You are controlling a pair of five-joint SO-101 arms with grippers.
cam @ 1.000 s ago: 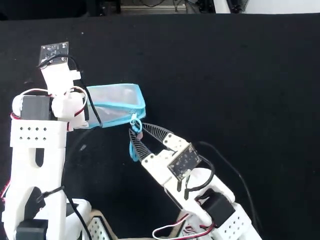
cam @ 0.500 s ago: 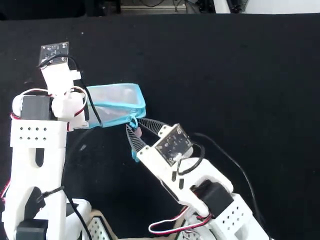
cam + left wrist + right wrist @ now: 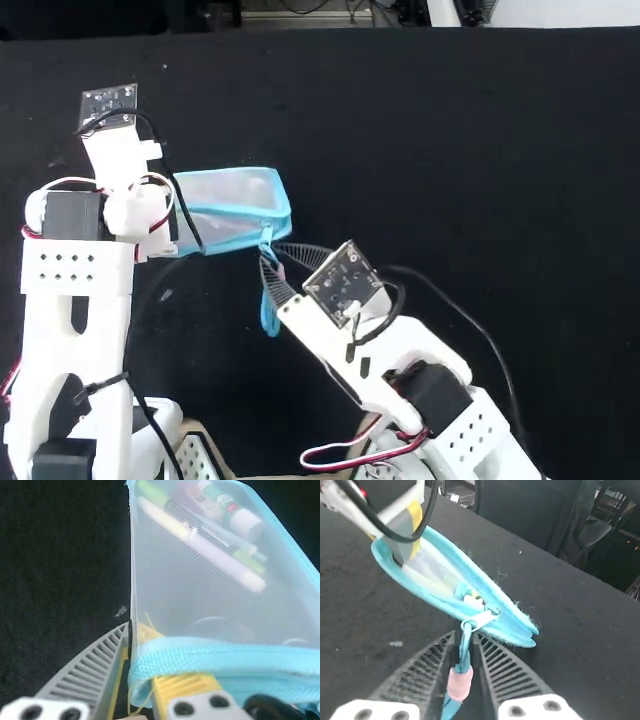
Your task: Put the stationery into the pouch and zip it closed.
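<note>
Left gripper is clamped tight on the pouch at its left end, out on the left side of the black table. Stationery shows through the mesh. At the pouch's right corner sits the zipper slider, the mouth gaping back from it. Right gripper is pinched narrow on the blue pull cord.

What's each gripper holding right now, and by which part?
The left gripper clamps the pouch at a corner of its zipper edge. The right gripper pinches the zipper pull cord.
</note>
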